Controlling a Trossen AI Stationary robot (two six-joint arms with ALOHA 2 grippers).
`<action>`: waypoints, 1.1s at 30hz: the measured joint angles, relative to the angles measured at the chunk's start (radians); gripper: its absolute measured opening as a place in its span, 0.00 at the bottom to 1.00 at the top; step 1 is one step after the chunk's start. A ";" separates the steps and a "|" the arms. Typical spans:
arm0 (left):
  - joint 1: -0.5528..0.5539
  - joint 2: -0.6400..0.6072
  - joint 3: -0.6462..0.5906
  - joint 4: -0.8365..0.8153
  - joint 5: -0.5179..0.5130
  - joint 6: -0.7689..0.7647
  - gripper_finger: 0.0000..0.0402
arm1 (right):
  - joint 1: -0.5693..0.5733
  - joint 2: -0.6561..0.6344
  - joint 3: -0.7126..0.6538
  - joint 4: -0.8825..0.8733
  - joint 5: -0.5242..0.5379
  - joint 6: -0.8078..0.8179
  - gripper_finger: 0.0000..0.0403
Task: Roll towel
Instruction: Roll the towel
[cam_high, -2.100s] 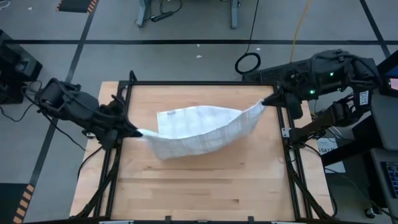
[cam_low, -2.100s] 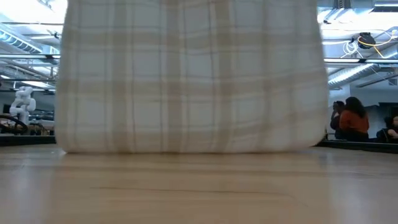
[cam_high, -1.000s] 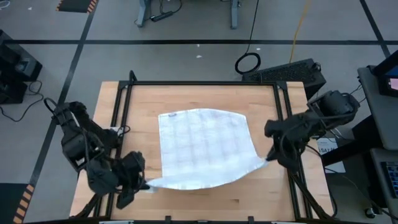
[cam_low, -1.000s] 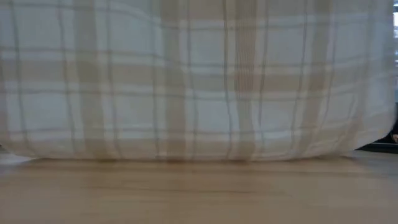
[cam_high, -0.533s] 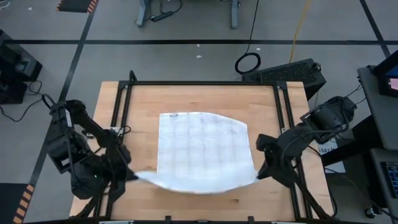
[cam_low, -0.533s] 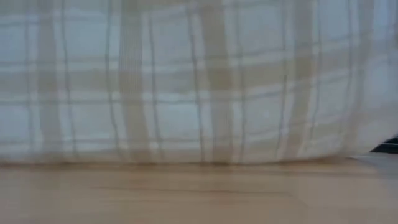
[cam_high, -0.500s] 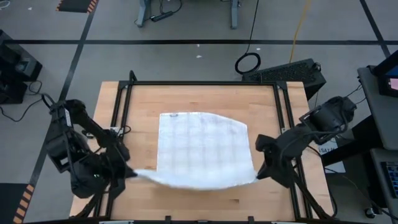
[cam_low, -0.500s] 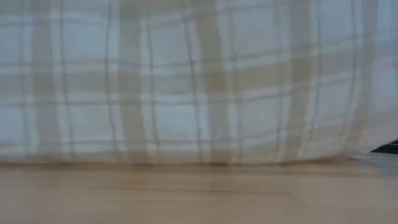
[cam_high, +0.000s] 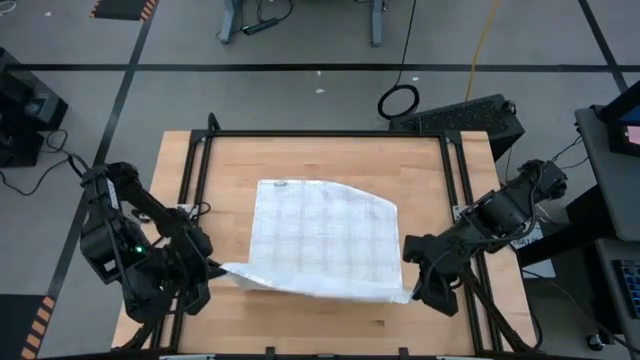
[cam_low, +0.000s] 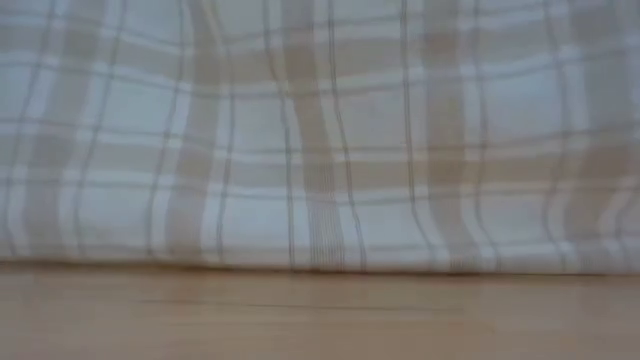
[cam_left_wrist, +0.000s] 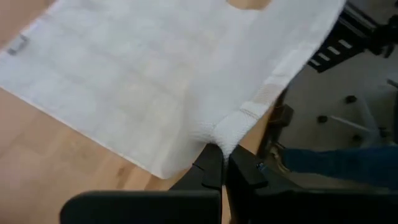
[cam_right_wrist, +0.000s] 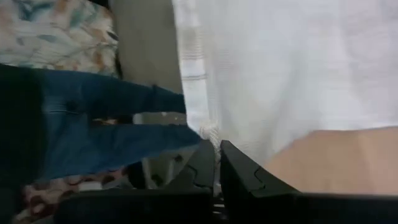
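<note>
Spreading the towel (cam_high: 322, 238) flat on the worktop (cam_high: 300, 155): left tool (cam_high: 213, 270) & right tool (cam_high: 409, 287) each clamped on a near corner, far edge already down. Next, prob. lower near edge, release, then start rolling.

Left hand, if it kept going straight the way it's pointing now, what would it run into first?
The left hand is shut on a near corner of the towel and points across the table toward the right hand. It would probably meet only more towel first, though depth is unclear.
</note>
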 joint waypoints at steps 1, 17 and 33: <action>0.005 0.008 0.000 -0.011 -0.013 0.000 0.01 | -0.008 0.000 0.000 -0.023 0.015 -0.016 0.00; 0.150 0.141 -0.204 -0.045 -0.067 0.065 0.01 | -0.040 0.000 -0.032 -0.231 0.330 -0.258 0.00; 0.255 0.145 -0.377 -0.047 -0.055 0.021 0.01 | -0.056 0.000 -0.071 -0.196 0.411 -0.179 0.00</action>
